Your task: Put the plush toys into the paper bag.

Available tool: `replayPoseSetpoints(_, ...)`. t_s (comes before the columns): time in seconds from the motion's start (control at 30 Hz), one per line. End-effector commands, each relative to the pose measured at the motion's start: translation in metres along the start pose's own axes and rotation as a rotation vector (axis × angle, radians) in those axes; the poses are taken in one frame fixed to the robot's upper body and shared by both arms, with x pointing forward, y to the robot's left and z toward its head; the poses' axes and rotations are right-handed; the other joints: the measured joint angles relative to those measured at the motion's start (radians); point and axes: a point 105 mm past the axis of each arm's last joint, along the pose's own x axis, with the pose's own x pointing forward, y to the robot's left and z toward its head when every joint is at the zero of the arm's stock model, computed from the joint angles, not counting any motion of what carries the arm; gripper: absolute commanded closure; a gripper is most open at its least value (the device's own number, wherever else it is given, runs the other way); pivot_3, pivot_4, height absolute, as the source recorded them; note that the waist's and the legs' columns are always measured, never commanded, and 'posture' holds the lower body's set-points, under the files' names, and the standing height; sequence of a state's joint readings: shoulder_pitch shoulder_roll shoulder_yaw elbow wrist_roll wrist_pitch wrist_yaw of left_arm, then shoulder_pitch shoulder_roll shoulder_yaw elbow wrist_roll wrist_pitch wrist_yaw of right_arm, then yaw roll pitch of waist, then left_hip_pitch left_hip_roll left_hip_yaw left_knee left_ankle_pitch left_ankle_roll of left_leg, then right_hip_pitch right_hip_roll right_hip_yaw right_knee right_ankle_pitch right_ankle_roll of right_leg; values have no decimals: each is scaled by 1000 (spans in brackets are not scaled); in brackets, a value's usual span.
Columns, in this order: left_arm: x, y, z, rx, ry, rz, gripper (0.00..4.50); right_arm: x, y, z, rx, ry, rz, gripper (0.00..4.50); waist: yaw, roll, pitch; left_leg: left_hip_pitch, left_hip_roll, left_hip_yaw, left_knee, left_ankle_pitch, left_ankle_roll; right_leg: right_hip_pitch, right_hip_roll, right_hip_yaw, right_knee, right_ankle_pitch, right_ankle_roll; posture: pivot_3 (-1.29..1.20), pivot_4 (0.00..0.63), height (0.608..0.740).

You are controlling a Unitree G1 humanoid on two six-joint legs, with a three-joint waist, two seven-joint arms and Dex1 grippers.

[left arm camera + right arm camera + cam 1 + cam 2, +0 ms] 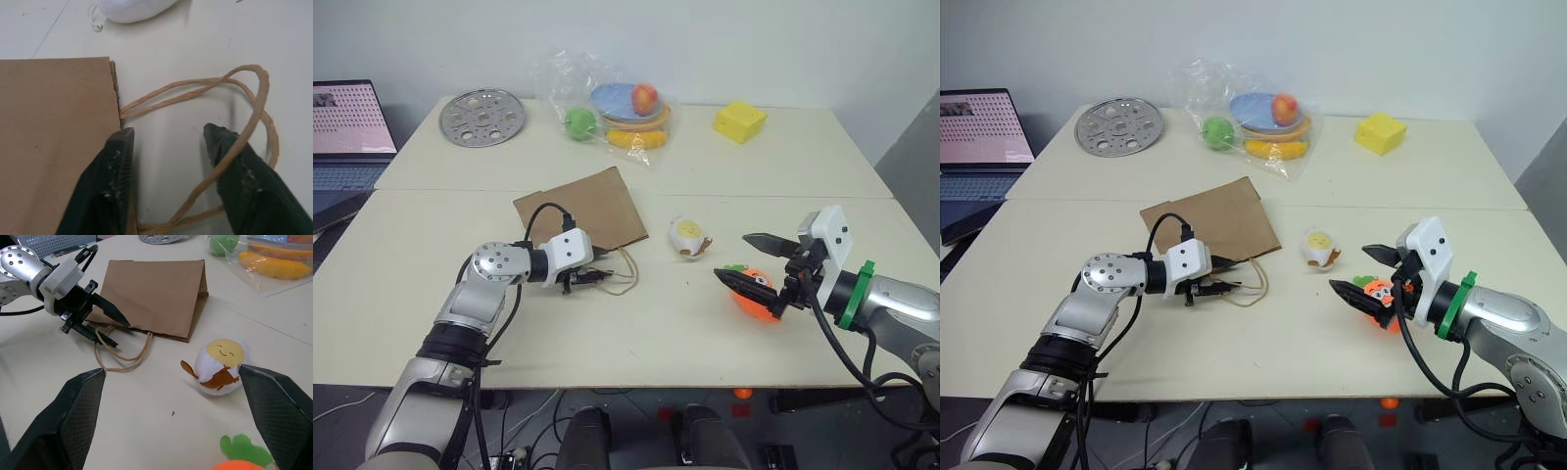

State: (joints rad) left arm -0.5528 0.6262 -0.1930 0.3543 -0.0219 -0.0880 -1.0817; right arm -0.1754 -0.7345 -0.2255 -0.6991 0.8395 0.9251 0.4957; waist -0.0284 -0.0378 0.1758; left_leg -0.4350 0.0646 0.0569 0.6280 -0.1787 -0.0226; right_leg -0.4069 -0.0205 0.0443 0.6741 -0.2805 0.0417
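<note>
**Catching the bag's handle before we load the toys**

We judge the step in hand to be a grip on the flat brown kraft paper bag [583,208] at its mouth, so we can lift it open. To do it well, we should pinch one twisted paper loop handle [244,132] together with the top wall only, then raise gently; taking both walls would keep the mouth shut, and a hard pull could tear the thin cord from the paper.

The left tool [594,277] sits at the bag's near right corner, low on the cream worktop [636,333]. Its two black fingers stand partly apart: one rests along the bag's edge, the other lies under or against a strand of the loop. We cannot tell whether it grips anything yet.

The right tool [759,262] is spread wide and holds nothing. It hovers just over the orange plush carrot with a green top [751,291], which lies near the worktop's near right side. The small round white-and-yellow plush toy [690,238] lies between the bag and the carrot, just right of the bag.
</note>
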Motion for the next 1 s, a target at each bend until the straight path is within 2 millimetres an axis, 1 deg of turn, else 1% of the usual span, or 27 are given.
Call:
replayPoseSetpoints(0.03, -6, 8, 12, 33, -27, 15, 3590, -2, 1, 10, -38, -39, -4, 0, 0, 0, 0, 0, 0, 0, 0, 0, 0, 0, 0, 0, 0, 0, 0, 0, 150, 740)
replayPoseSetpoints(0.13, -9, 10, 17, 10, -49, 23, 4487, 0, 2, 10, -40, -43, -3, 0, 0, 0, 0, 0, 0, 0, 0, 0, 0, 0, 0, 0, 0, 0, 0, 0, 150, 740)
replayPoseSetpoints(0.23, -17, 25, 31, -61, -108, 67, 4487, 4, 5, 12, -32, -59, 10, 0, 0, 0, 0, 0, 0, 0, 0, 0, 0, 0, 0, 0, 0, 0, 0, 0, 150, 740)
replayPoseSetpoints(0.33, -31, 37, 52, -155, -192, 46, 4487, 13, 9, 16, -19, -94, 25, 0, -1, 0, 0, 0, 0, 0, 0, 0, 0, 0, 1, 0, 1, 0, 0, 0, 150, 740)
replayPoseSetpoints(0.37, -35, 43, 61, -196, -236, 47, 4487, 18, 15, 16, 7, -110, 58, 0, -1, 0, 0, 0, 0, 0, 1, 0, 0, 0, 1, 0, 1, 0, 0, 0, 150, 740)
replayPoseSetpoints(0.43, -42, 54, 75, -266, -297, 53, 4500, 29, 24, 14, 22, -122, 105, 369, -1, 0, 0, 0, 0, -1, 1, 0, 0, 0, 1, 0, 2, 0, 0, 0, 150, 740)
replayPoseSetpoints(0.47, -44, 56, 82, -282, -322, 53, 4500, 34, 25, 11, 27, -122, 108, 655, -1, 0, 0, 0, 0, -1, 1, 0, 0, 0, 1, 0, 2, -1, 1, 0, 150, 740)
replayPoseSetpoints(0.53, -45, 54, 92, -301, -364, 20, 4500, 48, 26, 4, 22, -112, 104, 1274, -3, 0, 0, 0, 0, -1, 1, 0, 0, 0, 1, 0, 2, -1, 2, 0, 150, 740)
replayPoseSetpoints(0.6, -46, 51, 98, -309, -380, 0, 4500, 64, 23, 3, 23, -126, 81, 2037, -3, 0, 0, 0, -1, -1, 1, 0, 0, 0, 1, 0, 2, -1, 3, 0, 150, 740)
replayPoseSetpoints(0.63, -46, 50, 99, -311, -381, -4, 4500, 70, 22, 4, 23, -136, 75, 2347, -4, 0, 0, 0, -1, -1, 1, 0, 0, 0, 1, 0, 3, -2, 3, 0, 150, 740)
replayPoseSetpoints(0.73, -46, 51, 104, -327, -401, -1, 4500, 87, 21, 8, 7, -161, 57, 3537, -3, 0, 0, 0, 0, -1, 1, 0, 0, -1, 2, 0, 5, -2, 3, 0, 150, 740)
replayPoseSetpoints(0.8, -47, 48, 111, -338, -424, -15, 4500, 109, 20, 13, 6, -189, 33, 4258, -3, 0, 0, 0, 0, -2, 1, 0, 0, -1, 2, 0, 5, -2, 3, 0, 150, 740)
replayPoseSetpoints(0.83, -47, 46, 115, -337, -431, -26, 4500, 121, 22, 15, -2, -198, 37, 4477, -5, 0, 0, 0, 0, -2, 1, 0, 0, -1, 2, 0, 5, -2, 3, 0, 150, 740)
replayPoseSetpoints(1.0, -50, 40, 122, -336, -440, -43, 4500, 157, 27, 17, -29, -207, 61, 4477, -4, 0, 0, 0, 0, -2, 1, 0, 0, -2, 3, 0, 6, -1, 2, 0, 150, 740)
